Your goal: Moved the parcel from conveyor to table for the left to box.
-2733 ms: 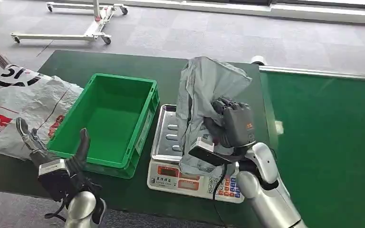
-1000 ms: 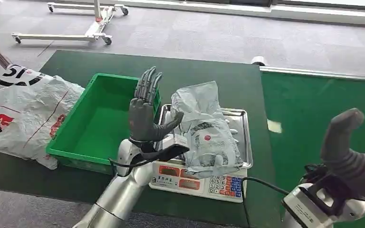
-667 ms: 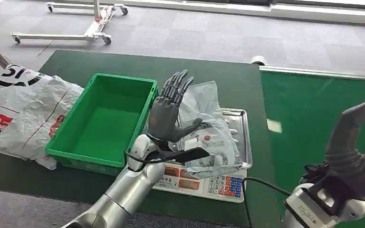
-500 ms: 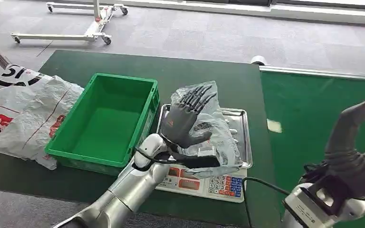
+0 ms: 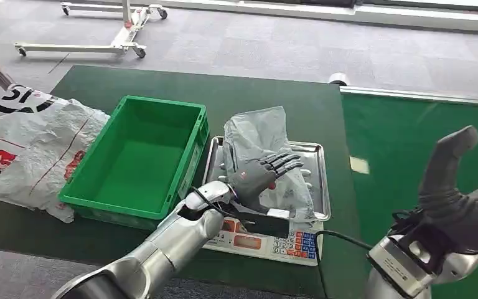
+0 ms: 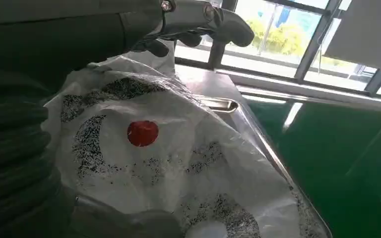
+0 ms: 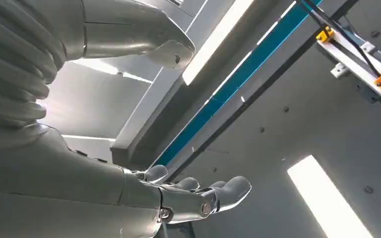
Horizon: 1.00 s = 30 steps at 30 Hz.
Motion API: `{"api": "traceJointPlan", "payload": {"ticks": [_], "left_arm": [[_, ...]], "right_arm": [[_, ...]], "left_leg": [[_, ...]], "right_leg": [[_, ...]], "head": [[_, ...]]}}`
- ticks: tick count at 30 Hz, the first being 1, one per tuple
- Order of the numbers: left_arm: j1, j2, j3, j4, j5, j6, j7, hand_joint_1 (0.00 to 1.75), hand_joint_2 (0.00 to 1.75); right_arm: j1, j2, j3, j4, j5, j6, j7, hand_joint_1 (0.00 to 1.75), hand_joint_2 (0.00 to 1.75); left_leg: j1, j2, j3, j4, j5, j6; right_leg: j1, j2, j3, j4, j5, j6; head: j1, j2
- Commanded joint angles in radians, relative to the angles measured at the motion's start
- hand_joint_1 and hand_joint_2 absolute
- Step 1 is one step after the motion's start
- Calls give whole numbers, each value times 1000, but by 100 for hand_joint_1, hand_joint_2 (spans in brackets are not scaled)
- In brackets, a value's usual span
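Observation:
The parcel, a crumpled grey plastic mailer with a red dot, lies on the steel tray of a weighing scale. My left hand reaches over the scale from the crate side and lies palm down over the parcel's near half, fingers stretched out and spread, gripping nothing. My right hand is raised at the lower right over the green conveyor, well apart from the parcel, thumb up and holding nothing. In the right wrist view its fingers stand apart against the ceiling.
An empty green crate stands just left of the scale on the dark green table. A large white printed sack lies at the table's left edge. A white wheeled frame stands on the grey carpet beyond.
My right hand let go of the parcel on the scale and drew back to the right. My left hand rose beside the crate, then swung over and lowered flat onto the parcel.

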Motion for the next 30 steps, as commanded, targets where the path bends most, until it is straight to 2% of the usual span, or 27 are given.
{"api": "traceJointPlan", "payload": {"ticks": [1,2,12,14,15,16,19,20,22,23,25,27,29,30], "left_arm": [[-70,32,-88,115,5,-77,-3,14,175],[-79,32,-92,121,6,-96,-4,175,175],[-71,47,-96,108,21,-126,-19,175,175],[-78,51,-116,126,5,-156,0,175,175],[-82,51,-122,135,-1,-162,12,169,175],[-92,50,-141,155,-24,-175,48,175,175],[-109,35,-166,202,-53,-194,97,175,175],[-110,33,-166,206,-52,-193,98,175,175],[-110,33,-166,206,-52,-193,98,175,175],[-110,33,-166,206,-52,-193,98,175,175],[-112,40,-154,202,-46,-156,97,175,175],[-90,81,-87,80,-63,128,149,175,175],[-86,85,-73,65,-65,164,170,175,175],[-86,85,-73,65,-65,164,170,175,175]], "right_arm": [[-31,66,-32,53,-11,-2,-1,0,175],[-33,66,-33,55,-9,-2,-1,0,175],[-14,66,-36,56,-18,-2,-1,0,175],[-7,66,-40,57,-30,-2,-1,0,175],[-5,66,-42,57,-29,-2,-1,0,175],[-4,66,-44,59,-29,-2,-1,0,175],[-4,66,-53,69,-30,-2,-1,0,175],[-4,66,-53,70,-30,-2,-1,0,175],[-4,66,-53,70,-30,-2,-1,0,175],[-4,66,-53,70,-30,-2,-1,0,175],[10,66,-56,58,-26,-2,-1,0,175],[60,66,-64,1,-19,-2,-1,0,175],[66,66,-63,-4,-20,-2,-1,0,175],[66,66,-63,-4,-20,-2,-1,0,175]], "left_leg": [[1,-4,1,-2,1,0],[1,-2,1,0,0,0],[1,-5,3,-3,1,0],[2,-6,3,-4,1,0],[2,-5,3,-4,2,0],[1,-3,1,-1,0,0],[1,-5,2,-3,1,0],[1,-3,2,-1,0,0],[1,-4,3,-3,1,0],[1,-2,2,-1,0,0],[1,-3,3,-3,1,0],[1,-3,3,-3,1,0],[2,-5,4,-5,2,0],[1,-3,2,-1,0,0]], "right_leg": [[0,9,1,-2,2,-2],[0,6,0,-1,1,-1],[0,11,2,-3,2,-2],[1,12,2,-5,3,-2],[0,12,2,-5,2,-2],[0,6,1,-1,1,-1],[0,9,2,-3,2,-2],[0,5,1,-1,0,-1],[0,8,2,-3,2,-2],[0,5,1,-1,1,-1],[0,10,2,-3,2,-2],[0,7,2,-3,1,-2],[1,11,3,-5,2,-2],[1,6,1,-1,1,-2]], "head": [[0,0],[0,0],[0,0],[0,0],[0,0],[0,0],[0,0],[0,0],[0,0],[0,0],[0,0],[0,0],[0,0],[0,0]]}}
